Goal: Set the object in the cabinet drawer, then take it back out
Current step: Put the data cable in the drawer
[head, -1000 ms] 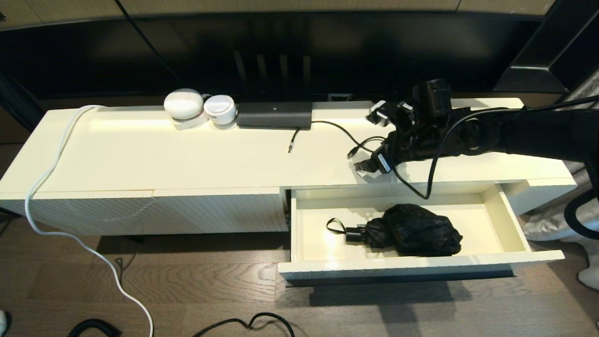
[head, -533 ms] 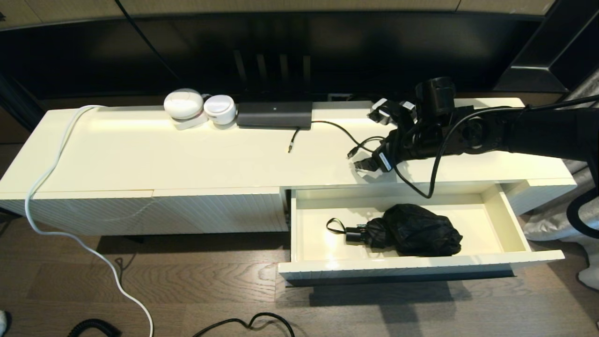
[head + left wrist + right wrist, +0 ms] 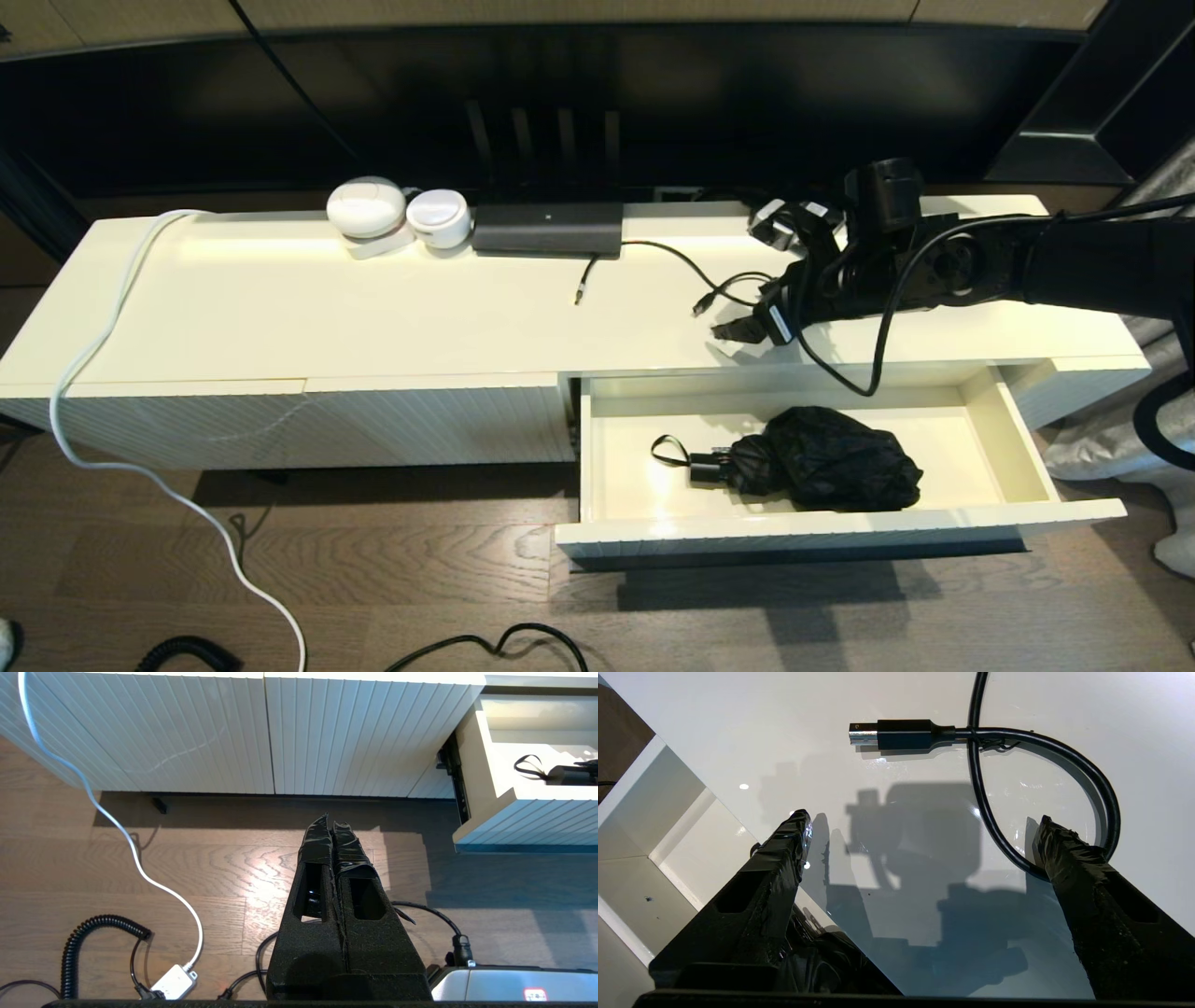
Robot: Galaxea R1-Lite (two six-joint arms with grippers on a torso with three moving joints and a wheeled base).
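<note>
The cabinet drawer stands pulled out at the right of the cream cabinet; its handle is hidden from view. Inside it lies a folded black umbrella with its strap loop pointing left. My right gripper hovers open above the cabinet top just behind the drawer, with nothing between its fingers. In the right wrist view the right gripper spans bare cabinet top, with the umbrella and the drawer below its one finger. My left gripper is parked shut over the floor, left of the drawer front.
A black USB cable loops on the cabinet top beside the right gripper. Two white round devices and a black box sit at the back. A white cable hangs over the left end. More cables lie on the floor.
My right arm has drifted a little to the right over the cabinet top, its gripper still open. The umbrella and drawer have not moved.
</note>
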